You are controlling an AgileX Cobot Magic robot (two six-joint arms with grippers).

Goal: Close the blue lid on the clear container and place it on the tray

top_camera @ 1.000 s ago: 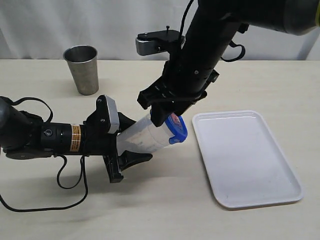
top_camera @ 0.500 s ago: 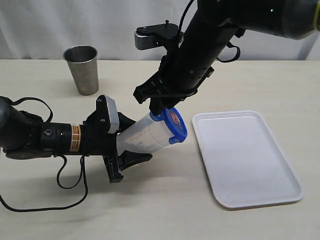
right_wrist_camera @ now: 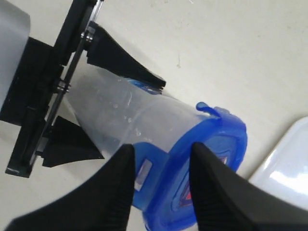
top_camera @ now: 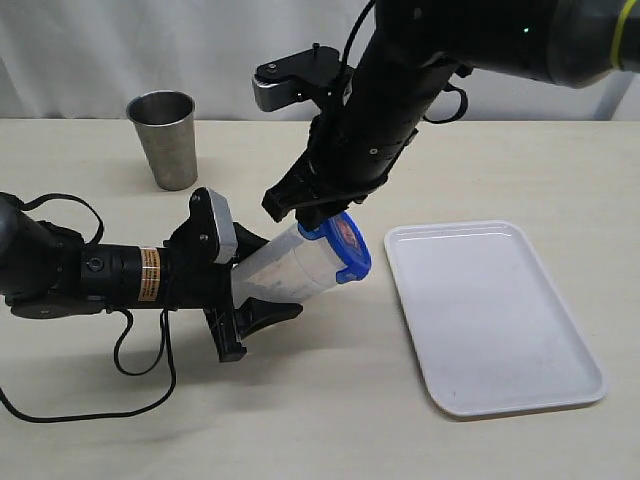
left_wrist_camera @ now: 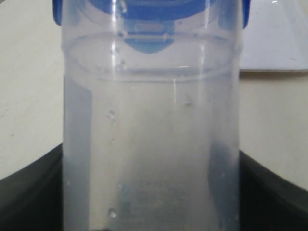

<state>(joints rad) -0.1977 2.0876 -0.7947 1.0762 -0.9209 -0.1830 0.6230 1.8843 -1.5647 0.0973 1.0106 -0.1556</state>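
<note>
Beside tray [top_camera: 440, 405], left gripper [top_camera: 266, 279] clamps tilted clear container [top_camera: 292, 268] as brace; right gripper [right_wrist_camera: 162, 149] straddles blue lid [top_camera: 351, 250] rim, pinch unclear.

The clear container [top_camera: 285, 268] is smooth translucent plastic, faintly cloudy, with tiny specks or droplets on its wall in the left wrist view and a whitish, paper-like label patch [right_wrist_camera: 143, 174]. The blue lid [top_camera: 352, 262] is glossy opaque plastic and carries a shiny sticker [top_camera: 350, 237]. The tray [top_camera: 500, 330] is smooth white plastic with a soft sheen. The steel cup [top_camera: 165, 135] is brushed metal, dull grey with gentle reflections. The table [top_camera: 330, 420] has a pale beige matt top, lightly scuffed. Behind it hangs a white cloth curtain [top_camera: 120, 45] in soft folds. The left gripper's fingers [top_camera: 262, 314] and the right gripper's fingers [right_wrist_camera: 113, 192] are matt black plastic, and the right ones look faintly ridged.
</note>
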